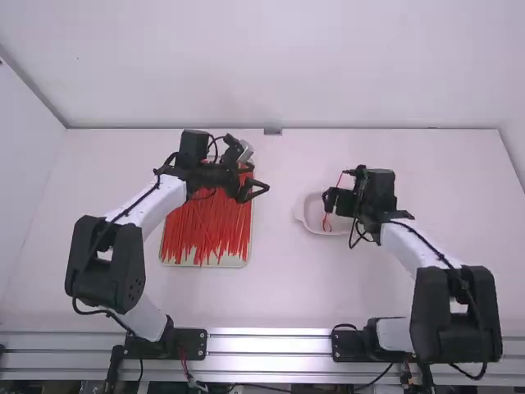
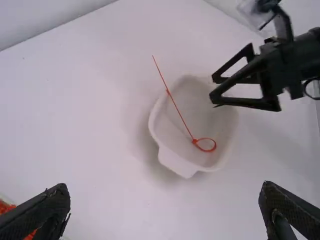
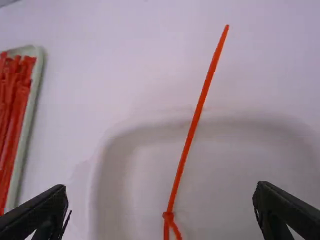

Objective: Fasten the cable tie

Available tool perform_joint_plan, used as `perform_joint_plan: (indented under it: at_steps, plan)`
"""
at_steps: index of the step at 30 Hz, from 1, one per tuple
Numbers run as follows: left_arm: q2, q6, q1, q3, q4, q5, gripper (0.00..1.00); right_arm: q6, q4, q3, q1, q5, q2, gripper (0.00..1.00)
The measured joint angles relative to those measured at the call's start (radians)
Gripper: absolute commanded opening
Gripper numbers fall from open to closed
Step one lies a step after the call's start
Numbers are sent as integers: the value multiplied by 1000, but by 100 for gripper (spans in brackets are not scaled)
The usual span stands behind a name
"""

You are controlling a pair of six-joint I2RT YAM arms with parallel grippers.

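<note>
A red cable tie (image 2: 180, 115) lies in a small white bowl (image 2: 170, 160), closed into a little loop (image 2: 205, 145); its long tail leans out over the rim. In the high view the bowl (image 1: 305, 215) sits right of the table's middle with the tie (image 1: 326, 220) in it. My right gripper (image 1: 330, 199) hovers open just over the bowl, the tie (image 3: 192, 125) rising between its wide-apart fingers without touching them. My left gripper (image 1: 256, 190) is open and holds nothing, above the top right corner of the tray (image 1: 205, 264) of loose red ties (image 1: 205, 226).
The tray of dozens of spare ties lies left of the middle, its rim (image 3: 31, 100) also showing in the right wrist view. Bare white table separates tray and bowl. White walls bound the table at the back and sides.
</note>
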Motion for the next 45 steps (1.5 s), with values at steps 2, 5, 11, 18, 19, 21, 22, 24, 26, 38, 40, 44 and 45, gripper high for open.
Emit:
perform_joint_plan:
  at_steps: [2,5,11,18,19,21,22,24,26,38,40,44,45]
  plan:
    - [-10,-11,0,0,-19,0,99,-8,-53,0,0,-11,-68,98]
    - [-29,-27,0,0,-26,0,99,-15,-105,0,0,-16,-135,98]
    - [-61,-38,0,0,-49,1,99,-20,-198,0,0,-15,-238,98]
    - [-61,-41,0,0,-108,0,99,-19,-263,0,0,-16,-309,98]
    - [-61,-42,0,0,-106,0,98,-20,-267,0,0,-16,-314,97]
    - [-61,-48,3,0,-96,-3,96,-27,-258,-6,-5,-14,-323,95]
    - [-64,-53,8,-5,-82,-5,95,-34,-246,-16,-12,-10,-334,94]
    - [-79,-69,27,-27,-62,-19,93,-47,-224,-38,-34,3,-357,91]
    - [-103,-87,53,-54,-44,-35,90,-66,-206,-62,-57,22,-381,89]
    - [-290,-240,163,-223,114,-188,72,-192,-10,-258,-71,193,-581,67]
    - [-332,-272,163,-265,116,-224,67,-198,-3,-303,-71,222,-633,62]
    - [-417,-302,164,-353,115,-299,58,-206,-5,-404,-71,250,-733,52]
    - [-426,-304,164,-362,115,-308,57,-207,-5,-415,-71,252,-743,51]
